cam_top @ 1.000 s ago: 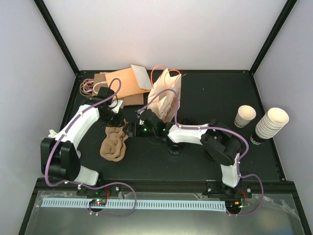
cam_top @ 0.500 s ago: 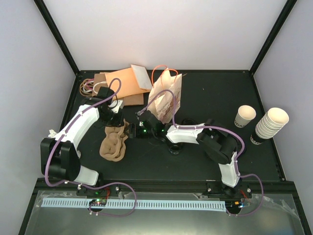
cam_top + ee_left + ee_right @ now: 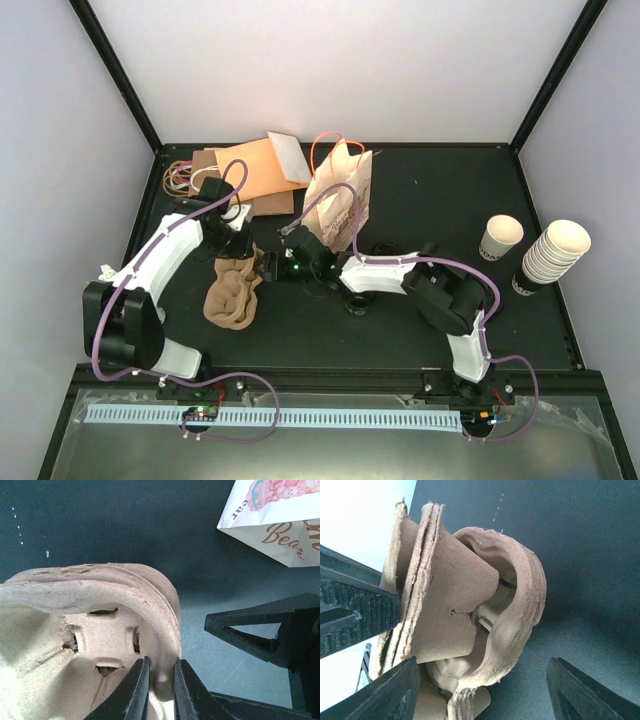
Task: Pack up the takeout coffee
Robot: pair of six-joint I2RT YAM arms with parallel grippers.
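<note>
We have the left gripper (image 3: 161, 669) drawn narrow, pinching the wall of the pulp cup carrier (image 3: 75, 610) with one finger inside a cup well and the other outside the rim. We read that hold as an anchor: it stops the light carrier from sliding on the dark table (image 3: 420, 320) while the other arm works on it. The right gripper (image 3: 482, 692) faces it from the opposite side with its jaws spread wide. The carrier's rounded end sits between them and nothing is clamped in those jaws. In the right wrist view the carrier's edge shows several thin layers pressed together, so it may be more than one carrier nested, though we cannot be sure from this angle. If so, the wide jaws are likely set to take one layer and pull it free.

The takeout coffee (image 3: 500, 238) stands upright on the right side of the table, well apart from all this. It is near the stack of nested cups (image 3: 553, 252) and touched by neither arm. The white printed bag (image 3: 340, 195) stands just behind the two grippers, handles up, and we judge that carrier and cup are meant to end up there. Packing proper has not begun; the risk we see is tearing the soft pulp at the pinch
</note>
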